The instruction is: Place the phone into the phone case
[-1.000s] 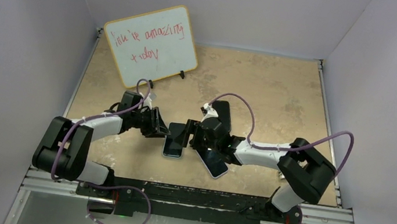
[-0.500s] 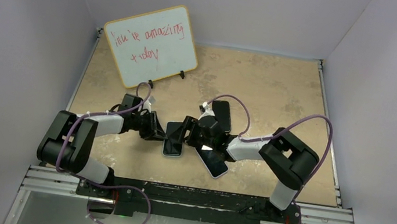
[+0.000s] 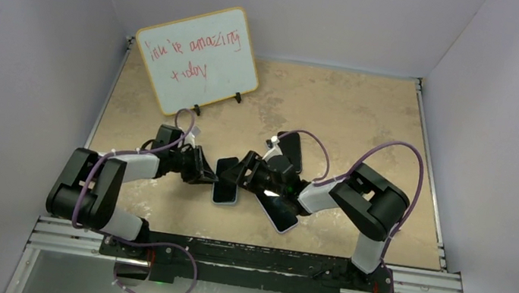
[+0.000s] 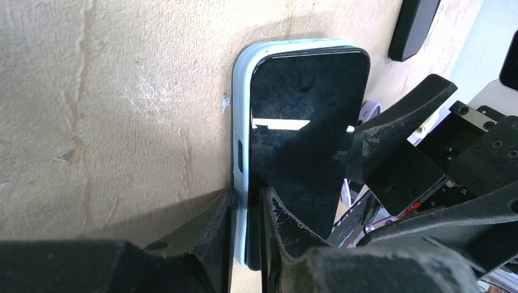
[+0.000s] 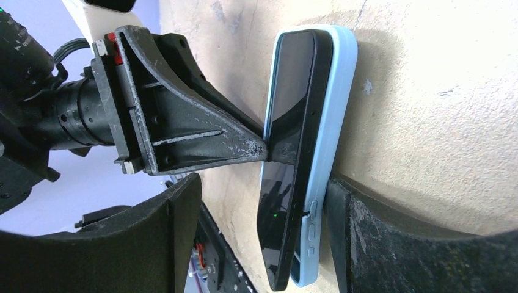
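tan table [image 3: 367, 123], phone [image 4: 305, 134] lying near-to-far, tilted in case [image 4: 241, 122]

Phone [image 5: 292, 91] half-seated in case [image 5: 342, 91] — left hand [image 5: 262, 149] touching.

A robotics lab test cell: plain white walls [image 3: 336, 12] box in a tan table [image 3: 367, 123], with a metal rail [image 3: 67, 242] at 6 o'clock and a handwritten whiteboard [image 3: 198, 57] at 11 o'clock.

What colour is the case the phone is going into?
Light blue. The phone case shows best in the right wrist view.
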Available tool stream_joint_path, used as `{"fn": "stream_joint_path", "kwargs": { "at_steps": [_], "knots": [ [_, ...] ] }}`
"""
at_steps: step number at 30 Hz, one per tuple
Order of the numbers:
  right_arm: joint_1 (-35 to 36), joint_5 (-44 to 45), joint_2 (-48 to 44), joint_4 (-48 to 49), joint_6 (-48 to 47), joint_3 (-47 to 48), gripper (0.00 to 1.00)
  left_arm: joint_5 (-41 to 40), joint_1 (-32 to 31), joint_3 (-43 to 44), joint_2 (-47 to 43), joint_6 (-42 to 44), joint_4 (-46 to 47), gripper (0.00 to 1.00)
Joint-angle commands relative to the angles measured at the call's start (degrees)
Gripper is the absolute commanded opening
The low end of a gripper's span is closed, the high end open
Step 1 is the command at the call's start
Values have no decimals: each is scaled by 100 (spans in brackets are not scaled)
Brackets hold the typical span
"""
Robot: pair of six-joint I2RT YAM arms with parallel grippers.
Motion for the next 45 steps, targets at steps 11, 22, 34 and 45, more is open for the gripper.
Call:
{"fn": "stream_joint_path", "kwargs": {
  "at_steps": [11, 22, 34, 45],
  "knots": [
    [77, -771, -137, 1210, 196, 79, 48, 157, -101, -310, -58, -298, 617, 23],
    [75, -386, -419, 162, -340, 305, 0, 58, -106, -448, -160, -206, 590, 27],
    [75, -304, -568, -527, -598, 556, 5, 204, -102, -492, -235, -266, 564, 28],
    [-172, -89, -2714, -1563, -1325, 114, 0, 1041, -66, 112, -2220, -678, 188, 79]
  ]
}}
